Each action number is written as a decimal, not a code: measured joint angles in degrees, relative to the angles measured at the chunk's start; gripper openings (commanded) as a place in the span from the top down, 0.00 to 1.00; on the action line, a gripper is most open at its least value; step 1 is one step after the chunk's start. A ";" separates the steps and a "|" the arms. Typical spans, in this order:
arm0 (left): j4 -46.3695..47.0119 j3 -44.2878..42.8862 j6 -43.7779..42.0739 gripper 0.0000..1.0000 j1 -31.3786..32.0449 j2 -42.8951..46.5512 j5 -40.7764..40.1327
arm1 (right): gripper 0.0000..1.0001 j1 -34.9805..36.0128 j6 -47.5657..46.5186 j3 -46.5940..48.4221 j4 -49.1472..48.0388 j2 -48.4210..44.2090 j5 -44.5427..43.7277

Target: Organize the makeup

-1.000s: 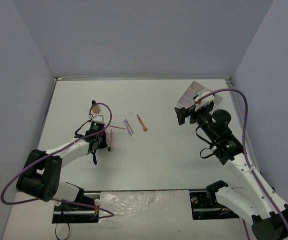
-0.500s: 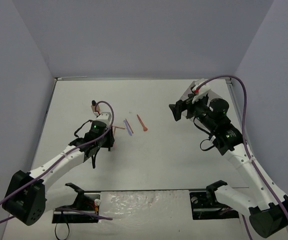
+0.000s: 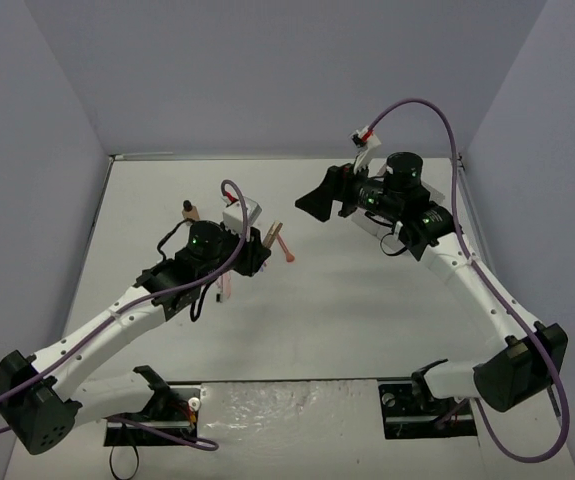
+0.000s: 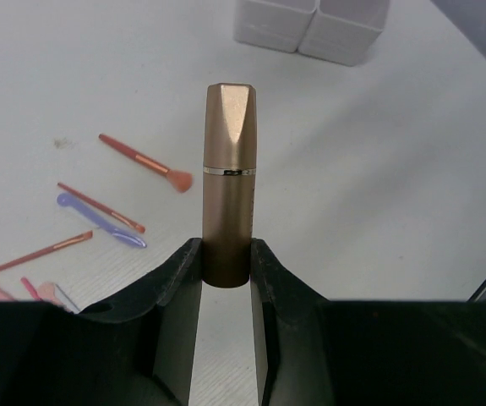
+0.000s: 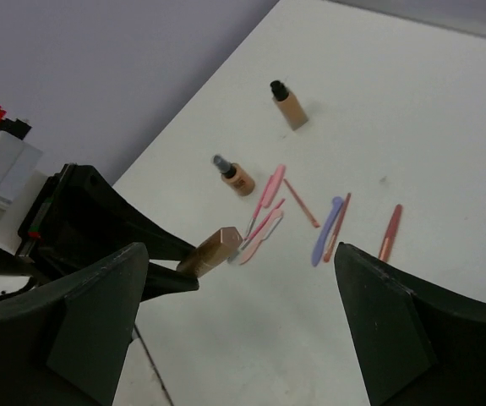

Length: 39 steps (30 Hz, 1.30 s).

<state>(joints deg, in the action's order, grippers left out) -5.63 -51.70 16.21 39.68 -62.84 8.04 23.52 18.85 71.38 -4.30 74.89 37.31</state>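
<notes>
Left gripper [image 4: 226, 254] clamped, right gripper [image 5: 243, 315] spread wide

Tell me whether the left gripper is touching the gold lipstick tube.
Touching. The left wrist view shows the left gripper pressed against both sides of the gold lipstick tube at its base, with no gap.

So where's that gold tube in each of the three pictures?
Top external: gold tube near the centre.
Left wrist: gold tube centred, upright, clamped in the left gripper.
Right wrist: gold tube lower left, tilted.
Shared landmark: the red brush lying nearby.
</notes>
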 measured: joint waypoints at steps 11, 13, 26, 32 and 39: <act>3.73 -4.51 -4.25 1.00 6.25 -2.63 -0.51 | 0.23 3.82 6.52 0.04 0.75 5.28 7.11; 4.05 -4.61 -4.48 1.00 6.45 -3.28 -0.56 | 0.27 4.62 6.83 0.04 0.75 5.40 7.33; 7.13 -4.63 -5.32 1.00 6.82 -3.47 -2.66 | 0.52 5.45 7.85 -3.13 0.88 5.49 7.72; 7.82 -4.63 -5.30 1.00 6.82 -3.47 -2.91 | 0.79 5.45 7.97 -3.46 1.03 5.47 7.45; 8.24 -4.63 -5.24 0.97 6.82 -3.61 -2.86 | 1.00 5.73 7.53 -3.46 0.92 4.67 6.29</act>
<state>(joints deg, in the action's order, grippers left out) 2.60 -56.34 10.98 46.50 -66.44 5.18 29.26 26.39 67.92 -3.38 79.56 43.60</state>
